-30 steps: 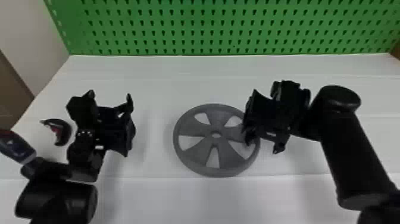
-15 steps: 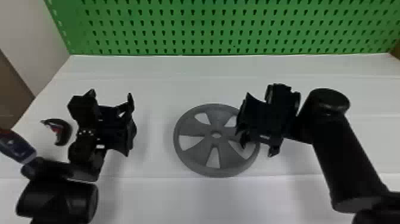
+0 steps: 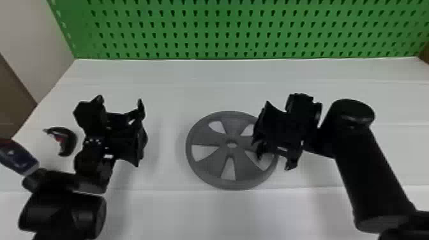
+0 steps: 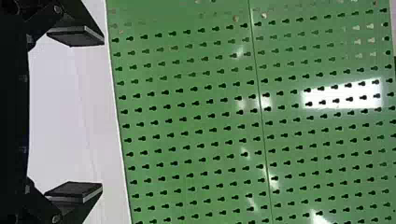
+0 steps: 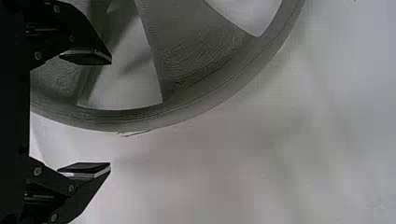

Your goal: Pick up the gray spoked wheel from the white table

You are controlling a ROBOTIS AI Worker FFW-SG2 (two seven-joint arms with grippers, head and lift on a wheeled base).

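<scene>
Head view, nearest edge: the left arm (image 3: 63, 210) rises at the lower left and the right arm (image 3: 367, 172) slants in from the lower right, both black. A bit farther in, at the left border, is a blue-and-red item (image 3: 19, 158), partly cut off; what it is, I cannot tell. Beyond it, a small curved black piece (image 3: 68, 140) with a touch of red lies on the white surface (image 3: 172, 210), just beside the left gripper.

The gray spoked wheel (image 3: 206, 167) lies flat on that surface, near the middle, between the two grippers. The right gripper (image 3: 274, 161) is above its right-hand side, covering part of the rim. Its jaws stand partly open; in the right wrist view, one finger (image 5: 86, 57) is in front of the wheel and the other in front of bare surface, with a stretch of the rim showing between them. Whether either finger touches the wheel, I cannot tell.

The left gripper (image 3: 120, 103) is well apart from the wheel, on its left, pointing away toward the back of the surface. The left wrist view shows those jaws wide, with nothing between them.

Farthest off, a green pegboard (image 3: 204, 28) stands along the surface's back edge, with a pale wall (image 3: 28, 38) to its left.
</scene>
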